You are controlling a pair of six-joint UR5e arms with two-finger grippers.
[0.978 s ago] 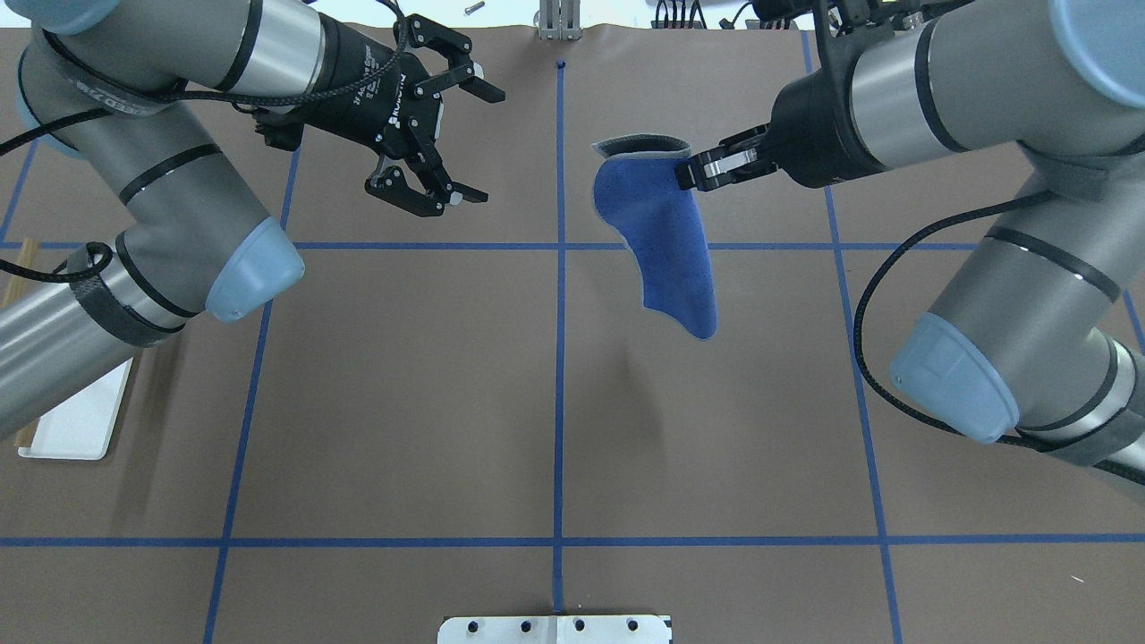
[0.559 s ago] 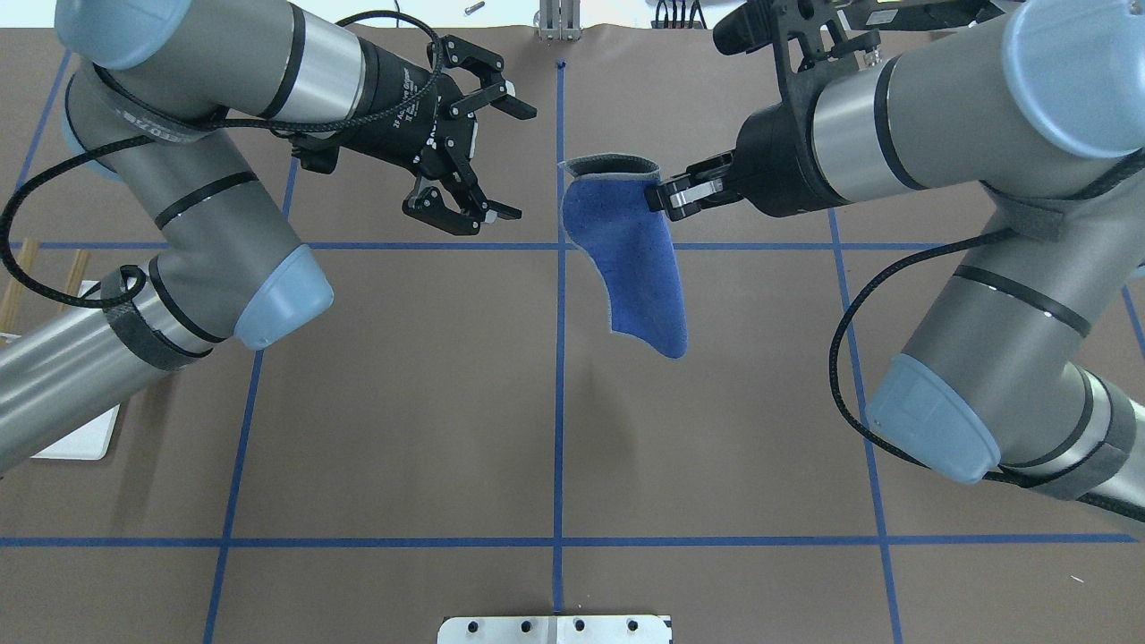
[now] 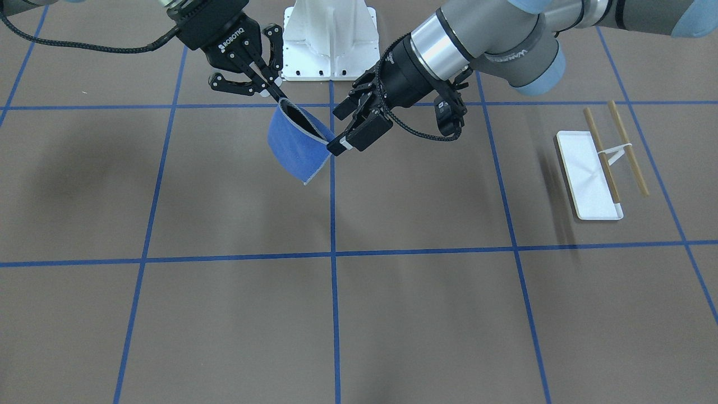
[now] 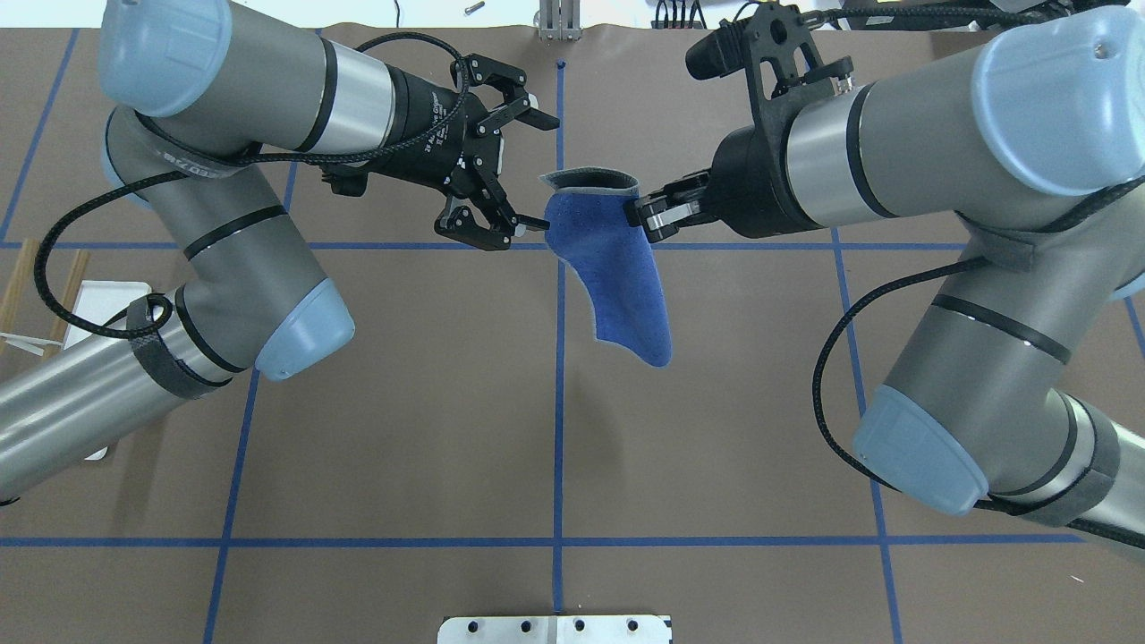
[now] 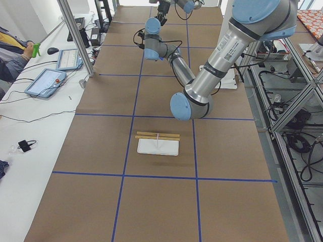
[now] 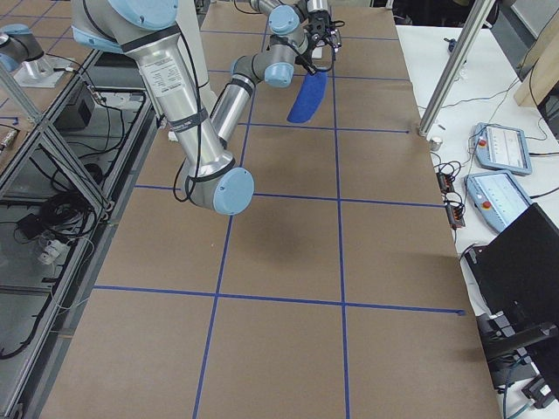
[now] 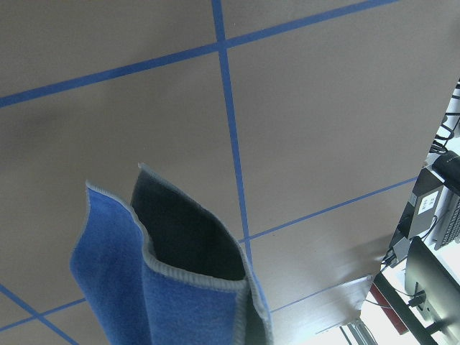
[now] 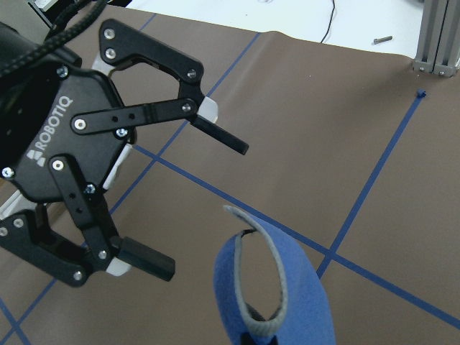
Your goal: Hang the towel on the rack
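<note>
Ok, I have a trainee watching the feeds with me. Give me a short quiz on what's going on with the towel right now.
1. True or false: the left end effector is shut on the towel.
2. Which one holds the towel up off the surface? A: the right end effector. B: the left one. C: neither, it lies flat.
3. Fill in: the rack stands on the robot's ____ side of the table.

Key
1. False: it is open, close beside the towel's free upper corner.
2. A: it pinches one upper corner and the rest hangs down.
3. Left, well apart from the towel.
</note>
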